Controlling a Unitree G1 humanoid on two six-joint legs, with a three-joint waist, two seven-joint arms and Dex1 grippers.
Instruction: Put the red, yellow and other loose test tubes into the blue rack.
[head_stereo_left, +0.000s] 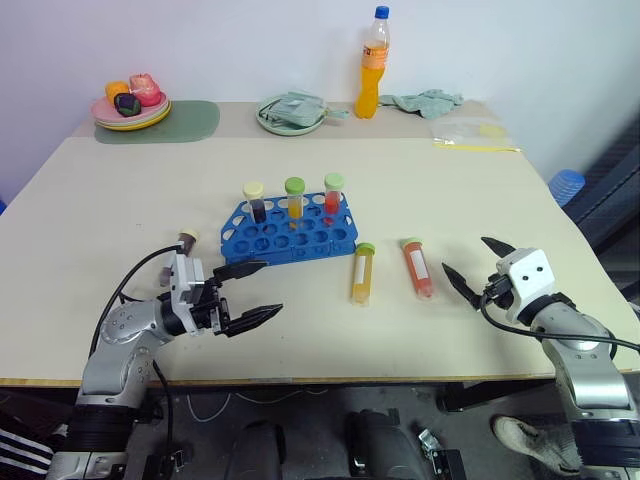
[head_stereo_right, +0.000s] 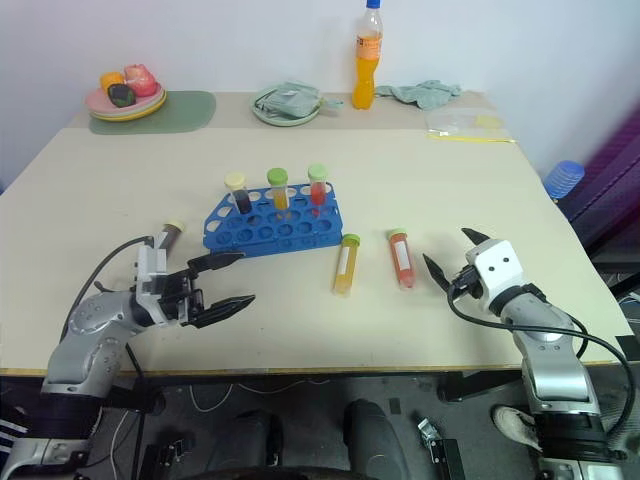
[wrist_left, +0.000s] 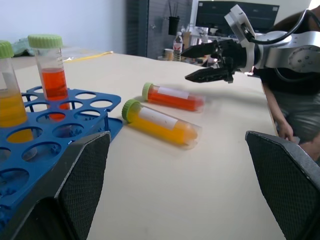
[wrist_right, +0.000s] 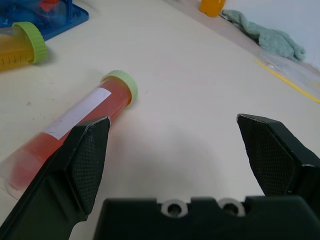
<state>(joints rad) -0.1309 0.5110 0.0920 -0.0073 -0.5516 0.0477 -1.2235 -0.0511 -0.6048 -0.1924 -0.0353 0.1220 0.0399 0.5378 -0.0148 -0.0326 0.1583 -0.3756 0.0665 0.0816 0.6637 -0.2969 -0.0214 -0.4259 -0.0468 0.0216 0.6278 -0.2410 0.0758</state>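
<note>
Left gripper (head_stereo_left: 252, 292) level, agape; right gripper (head_stereo_left: 478, 263) likewise.

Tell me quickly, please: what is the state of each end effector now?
Left end effector: open, holding nothing.
Right end effector: open, holding nothing, beside the lying red test tube.

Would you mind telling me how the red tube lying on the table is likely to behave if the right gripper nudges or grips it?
The red tube is a round cylinder lying on its side, so a sideways nudge would probably roll it. Its smooth, clear wall looks rigid yet may slip between the right gripper's open fingers. Nearly full of liquid, it likely feels fairly heavy for its size, and its green cap looks closed.
</note>
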